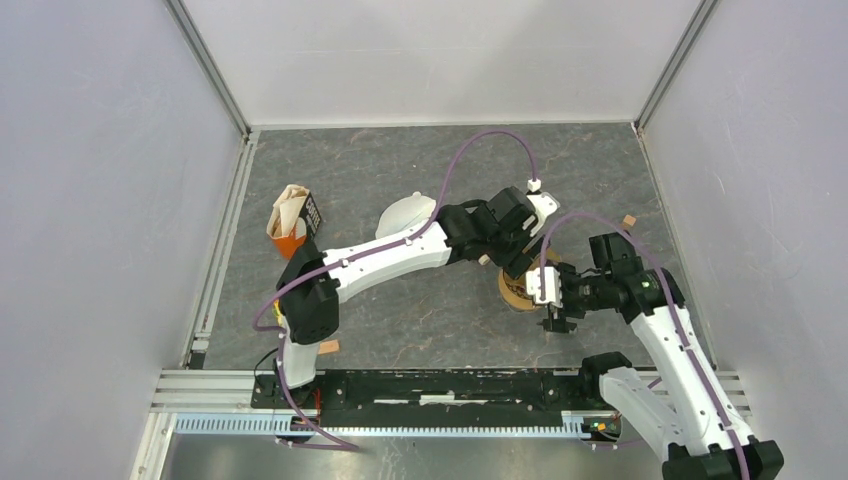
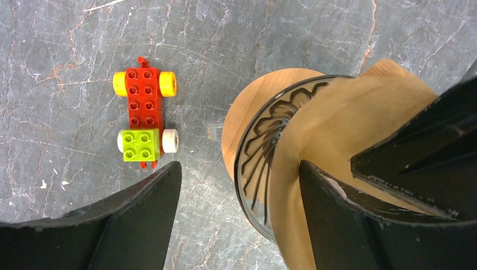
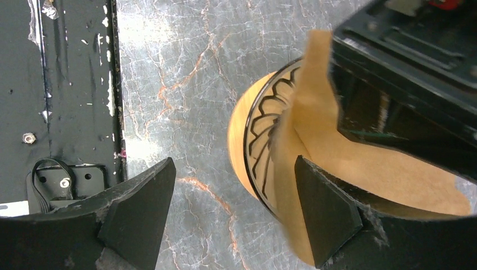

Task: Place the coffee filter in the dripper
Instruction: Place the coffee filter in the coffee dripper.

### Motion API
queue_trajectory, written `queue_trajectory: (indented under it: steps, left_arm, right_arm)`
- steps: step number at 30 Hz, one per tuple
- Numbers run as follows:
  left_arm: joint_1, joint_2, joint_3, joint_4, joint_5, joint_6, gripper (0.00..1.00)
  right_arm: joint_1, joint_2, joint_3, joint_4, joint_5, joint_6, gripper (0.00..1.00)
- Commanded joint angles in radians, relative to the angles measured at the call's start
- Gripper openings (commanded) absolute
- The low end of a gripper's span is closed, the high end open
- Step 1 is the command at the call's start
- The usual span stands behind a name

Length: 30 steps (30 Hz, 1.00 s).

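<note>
no readable text, no labels, no numbers

The desk (image 2: 67, 56) is grey with rust and white marble veins. The coffee filter (image 2: 365, 124) is plain tan. The dripper (image 2: 260, 147) carries black petal-like lines above pale wood. A toy brick car (image 2: 145, 104) is red, with yellow and white wheels and a lime block.

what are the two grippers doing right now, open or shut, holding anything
left gripper: open, coffee filter not gripped
right gripper: open, holding nothing
</note>
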<state>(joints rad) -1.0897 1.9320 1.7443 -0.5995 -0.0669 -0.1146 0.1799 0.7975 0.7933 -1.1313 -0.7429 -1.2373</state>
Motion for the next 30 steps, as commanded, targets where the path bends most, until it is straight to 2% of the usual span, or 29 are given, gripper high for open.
queue_trajectory:
  steps: [1, 17, 30]
  left_arm:
    - [0.010, 0.010, 0.048, 0.010, 0.034, -0.025, 0.82]
    - [0.016, -0.007, -0.053, 0.059, 0.056, -0.026, 0.82]
    - [0.031, 0.016, -0.053, 0.066, 0.062, -0.036, 0.81]
  right_arm:
    - [0.060, -0.003, -0.028, 0.074, 0.051, 0.061, 0.84]
    - [0.117, 0.002, -0.069, 0.129, 0.129, 0.111, 0.82]
    - [0.138, 0.028, -0.075, 0.131, 0.176, 0.119, 0.82]
